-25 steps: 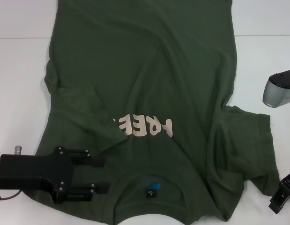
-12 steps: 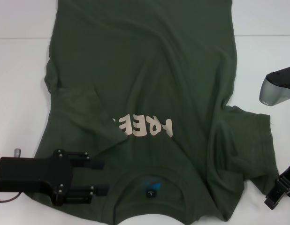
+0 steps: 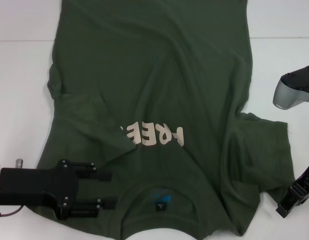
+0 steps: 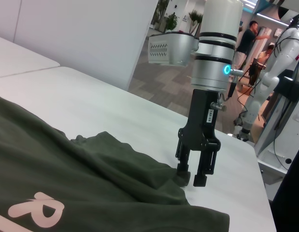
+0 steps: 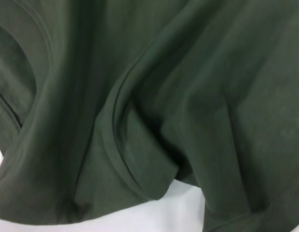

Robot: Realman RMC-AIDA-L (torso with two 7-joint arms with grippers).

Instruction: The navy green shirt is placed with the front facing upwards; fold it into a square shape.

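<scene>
The navy green shirt (image 3: 159, 75) lies face up on the white table, collar toward me, with the neck label (image 3: 159, 205) at the near edge. Its left sleeve (image 3: 89, 120) is folded inward and covers the end of the pale lettering (image 3: 157, 136). My left gripper (image 3: 108, 190) is open, lying low over the shoulder beside the collar. My right gripper (image 3: 287, 205) stands at the outer edge of the spread right sleeve (image 3: 264, 155). In the left wrist view the right gripper (image 4: 192, 178) points straight down, open, its tips at the sleeve's edge. The right wrist view shows the sleeve hem (image 5: 125, 169).
The white table (image 3: 19, 90) shows bare on both sides of the shirt. A grey part of my right arm (image 3: 292, 92) hangs over the table to the right. Past the table's far edge (image 4: 246, 145) are a white humanoid robot (image 4: 280, 72) and people.
My right gripper has shifted slightly leftward toward the sleeve edge, and the grey arm part has moved with it. My left gripper has barely moved.
</scene>
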